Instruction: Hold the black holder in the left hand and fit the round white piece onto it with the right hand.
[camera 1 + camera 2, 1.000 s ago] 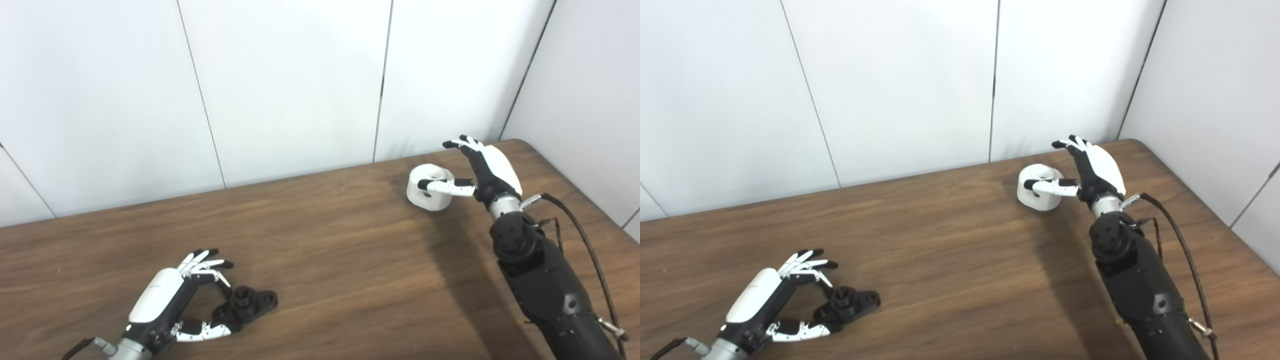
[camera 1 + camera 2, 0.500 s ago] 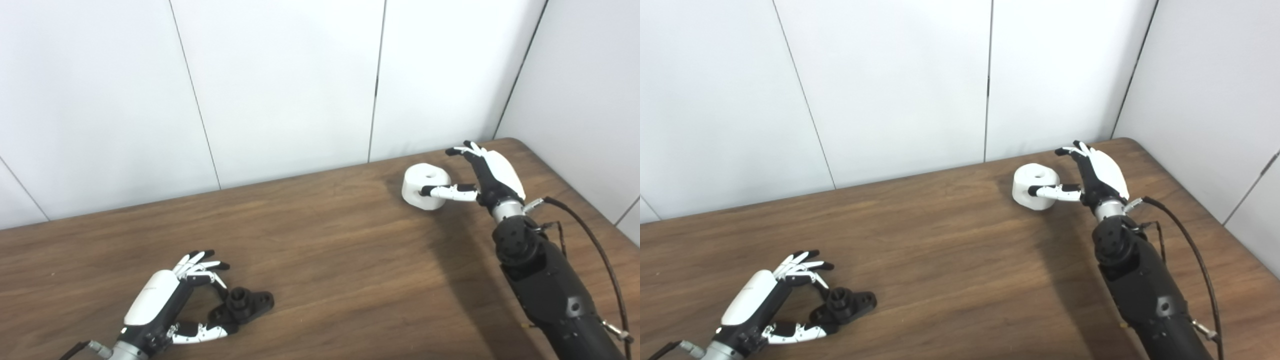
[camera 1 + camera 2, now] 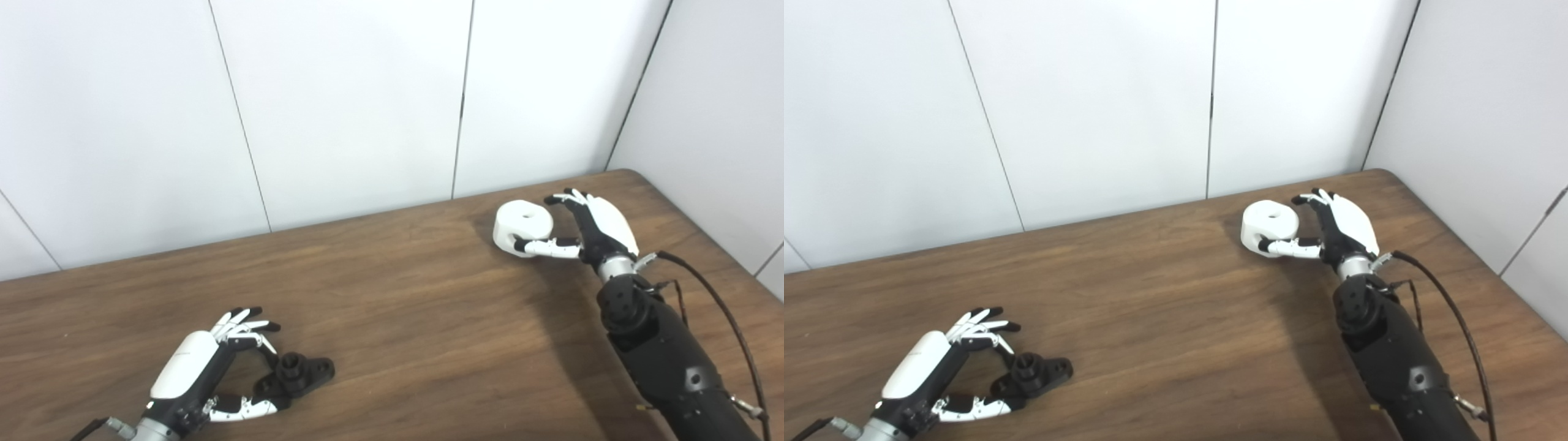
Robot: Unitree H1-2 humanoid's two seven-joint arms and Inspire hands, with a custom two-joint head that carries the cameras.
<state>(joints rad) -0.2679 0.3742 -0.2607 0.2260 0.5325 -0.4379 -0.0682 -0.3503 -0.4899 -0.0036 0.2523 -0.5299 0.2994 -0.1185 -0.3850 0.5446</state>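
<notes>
The round white piece (image 3: 519,225), a thick ring with a small hole on top, sits at the far right of the wooden table (image 3: 416,318). My right hand (image 3: 597,223) is around it but has not closed on it yet: the thumb lies along its lower front and the fingertips (image 3: 560,198) hover just off its back right rim. The black holder (image 3: 298,375), with a short round post, lies flat at the near left. My left hand (image 3: 199,367) curls around its left end. The thumb reaches the holder's near edge, and the index finger bends down to pinch its left end, while the other fingers stay extended.
White wall panels (image 3: 343,104) stand just behind the table's far edge and along its right side. A black cable (image 3: 723,306) loops off my right forearm. Bare wood stretches between the two hands.
My right hand has lowered and closed in on the white piece, thumb dropping to its lower front, and the piece still sits on the table. The left hand and holder have barely moved. The camera shifted slightly.
</notes>
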